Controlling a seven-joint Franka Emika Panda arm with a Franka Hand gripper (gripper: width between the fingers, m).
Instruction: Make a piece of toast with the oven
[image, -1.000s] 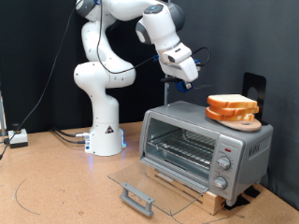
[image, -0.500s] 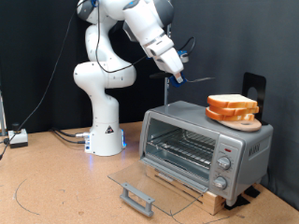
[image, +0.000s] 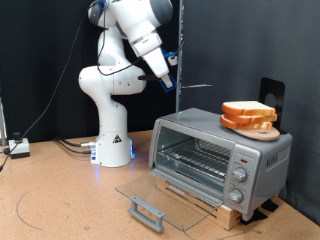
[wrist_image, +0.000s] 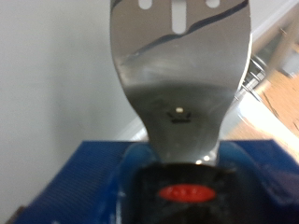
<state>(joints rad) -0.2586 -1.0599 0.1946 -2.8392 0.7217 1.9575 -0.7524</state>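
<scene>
Toast (image: 248, 112): pale squarish slices, tan crust, lying flat on a round wooden plate (image: 262, 127) atop the oven, unmoved.
Oven (image: 220, 157): boxy silver metal, glass door (image: 165, 196) dropped flat, wire rack bare.
Gripper (image: 165, 80): swung away from the toast towards 10 o'clock, well apart from it, clamped on a black-handled metal spatula (wrist_image: 177, 75).
Spatula blade (image: 200, 86): points horizontally towards 3 o'clock.

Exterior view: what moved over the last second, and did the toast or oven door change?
The gripper, shut on a spatula, swung away from the toast toward the exterior view's left and rose a little. It now hangs clear of the oven. The spatula blade fills the wrist view. The toast stayed on its wooden plate atop the oven, and the oven door stayed open and flat.
</scene>
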